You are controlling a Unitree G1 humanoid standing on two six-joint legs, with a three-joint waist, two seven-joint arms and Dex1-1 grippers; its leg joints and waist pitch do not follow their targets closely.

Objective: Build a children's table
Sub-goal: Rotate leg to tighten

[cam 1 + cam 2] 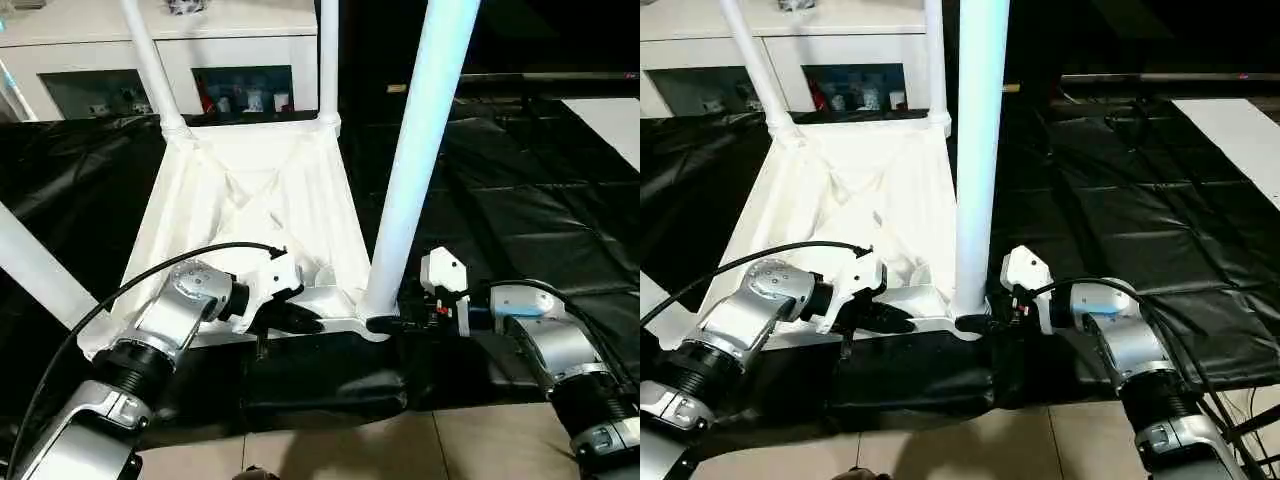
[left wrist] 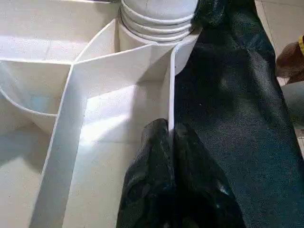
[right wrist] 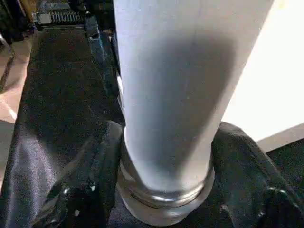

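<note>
The children's table lies upside down on a black sheet, and its white ribbed tabletop (image 1: 250, 200) faces up. Two legs stand in the far corners, one on the left (image 1: 150, 60) and one on the right (image 1: 328, 60). A thick leg (image 1: 420, 150) rises from the near right corner socket. Another leg (image 1: 35, 265) slants off at the near left. My left gripper (image 1: 300, 322) is shut on the tabletop's thin front rim (image 2: 170, 85). My right gripper (image 1: 385, 322) has a finger (image 3: 95, 161) on each side of the near right leg's base (image 3: 166, 118), close against it.
A white cabinet (image 1: 100, 40) with glass doors stands behind the tabletop. The black sheet (image 1: 520, 200) covers the work table around it and bunches up under the front rim. Tan floor tiles (image 1: 400, 450) show nearest me. A white panel (image 1: 610, 120) lies at the far right.
</note>
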